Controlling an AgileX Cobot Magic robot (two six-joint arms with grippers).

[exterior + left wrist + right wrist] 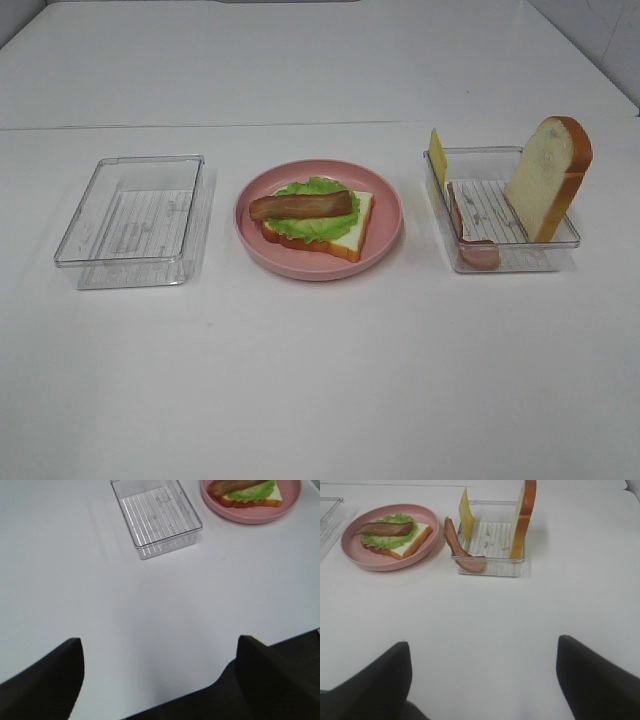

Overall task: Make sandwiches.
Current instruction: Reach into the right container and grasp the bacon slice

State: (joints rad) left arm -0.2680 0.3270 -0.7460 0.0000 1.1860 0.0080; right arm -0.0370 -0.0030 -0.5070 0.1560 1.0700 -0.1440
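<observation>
White table (pixel 320 400): sandwich (pixel 312 218) on pink plate (pixel 388 240) approx half done, 1 bread slice (pixel 352 238) + lettuce (pixel 322 230) + bacon (pixel 300 206). Ham (pixel 478 256), cheese (pixel 437 155), 2nd slice (pixel 545 175) left in R tray (pixel 525 266). L gripper (pixel 160 642), R gripper (pixel 484 644) jaws apart, empty.

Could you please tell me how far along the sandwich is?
Done: bread slice, lettuce and bacon are stacked on the pink plate. In hand: nothing; left gripper and right gripper both stand open. Left: ham, cheese and second bread slice, waiting at the clear container.
</observation>
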